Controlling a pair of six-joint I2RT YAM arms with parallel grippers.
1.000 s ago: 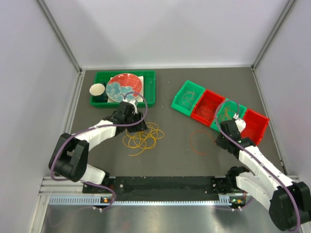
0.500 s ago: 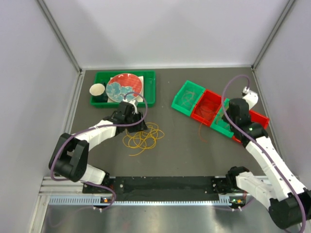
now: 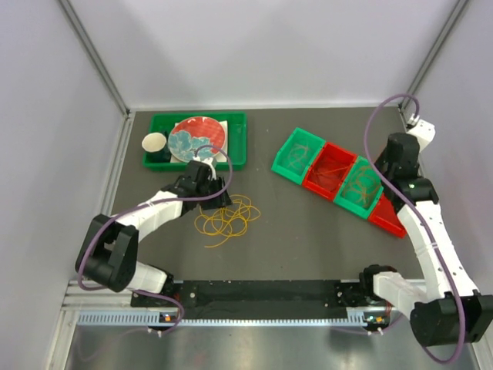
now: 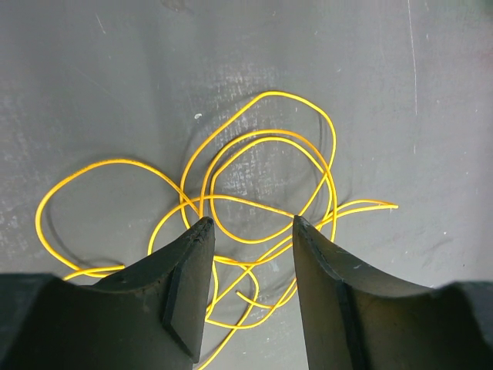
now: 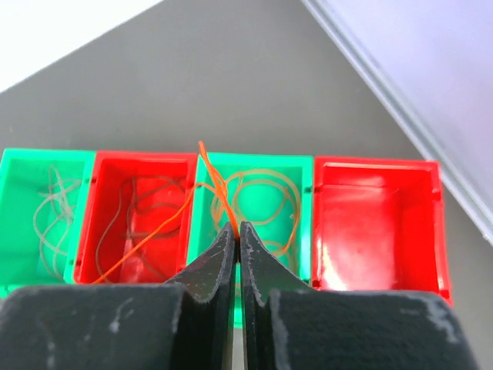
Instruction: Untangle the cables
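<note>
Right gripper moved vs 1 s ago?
Yes. The right gripper, shut on an orange cable, went from the table in front of the row of bins up and back, now above it.

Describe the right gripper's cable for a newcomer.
Right side of the table: a row of four bins, alternating green and red. Over it the right gripper is shut on a thin orange cable, the only one pinched; the rest lie loose.

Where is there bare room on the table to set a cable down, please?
The grey mat between the tangled yellow wire loops and the row of green and red plastic bins is bare. It is crowded by the loops, under the left arm's fingers.
</note>
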